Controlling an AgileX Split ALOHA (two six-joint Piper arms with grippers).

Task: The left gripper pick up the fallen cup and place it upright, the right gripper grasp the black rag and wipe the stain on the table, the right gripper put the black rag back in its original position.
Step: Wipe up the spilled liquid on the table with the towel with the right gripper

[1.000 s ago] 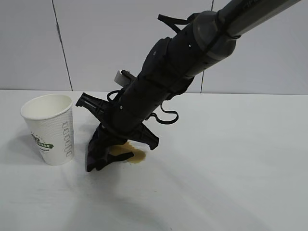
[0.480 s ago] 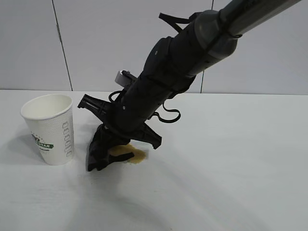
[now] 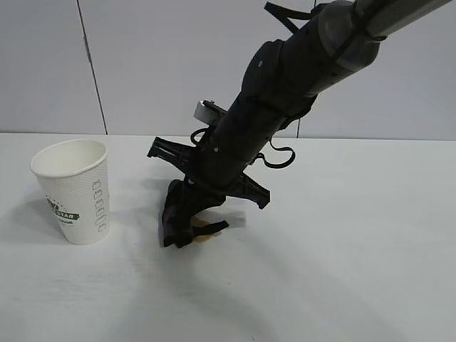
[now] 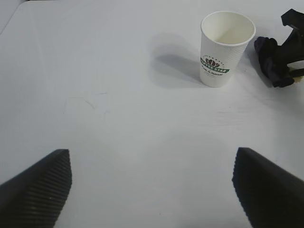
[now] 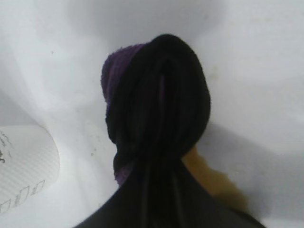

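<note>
The white paper cup (image 3: 73, 191) stands upright on the table (image 3: 342, 256) at the left. My right gripper (image 3: 187, 214) reaches down to the table's middle, shut on the bunched black rag (image 3: 178, 224) with purple stripes. The rag is pressed onto the tabletop over the amber stain (image 3: 205, 234), and only a small edge of the stain shows. In the right wrist view the rag (image 5: 156, 109) fills the middle, the stain (image 5: 213, 183) beside it and the cup (image 5: 23, 161) off to one side. My left gripper (image 4: 152, 190) stays open over bare table, well back from the cup (image 4: 223, 52).
A grey panelled wall (image 3: 142, 64) rises behind the table's far edge. The right arm (image 3: 299, 64) slants down from the upper right over the middle. The left wrist view also shows the rag (image 4: 271, 66) beside the cup.
My right gripper has dragged the rag to the right across the stain. Less of the amber puddle shows now. Cup and left gripper have not moved.
</note>
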